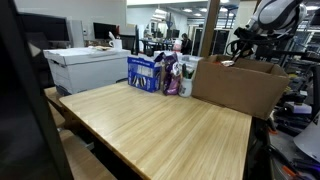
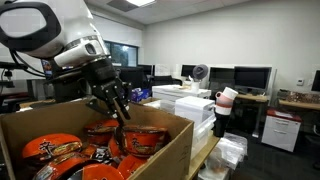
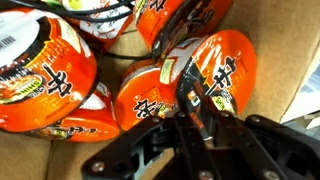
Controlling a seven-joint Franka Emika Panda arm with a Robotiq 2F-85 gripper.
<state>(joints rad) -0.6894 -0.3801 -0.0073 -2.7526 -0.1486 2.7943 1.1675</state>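
Note:
An open cardboard box (image 2: 160, 158) holds several orange instant-noodle bowls (image 2: 60, 150); in an exterior view the box (image 1: 240, 88) stands at the far right of a wooden table. My gripper (image 2: 120, 112) reaches down into the box. In the wrist view the gripper (image 3: 190, 102) has its fingers close together, pinched on the rim of one orange noodle bowl (image 3: 215, 65) that lies tilted among the others. Another bowl (image 3: 45, 75) lies to its left and one more (image 3: 180, 20) behind it. In an exterior view the gripper (image 1: 243, 47) reaches below the box's rim.
The wooden table (image 1: 160, 125) carries blue packages (image 1: 145, 72) and a purple bag (image 1: 171, 75) beside the box. A white storage box (image 1: 85, 65) stands behind the table. White boxes (image 2: 190, 100), a fan (image 2: 200, 72) and monitors (image 2: 250, 75) stand beyond the box.

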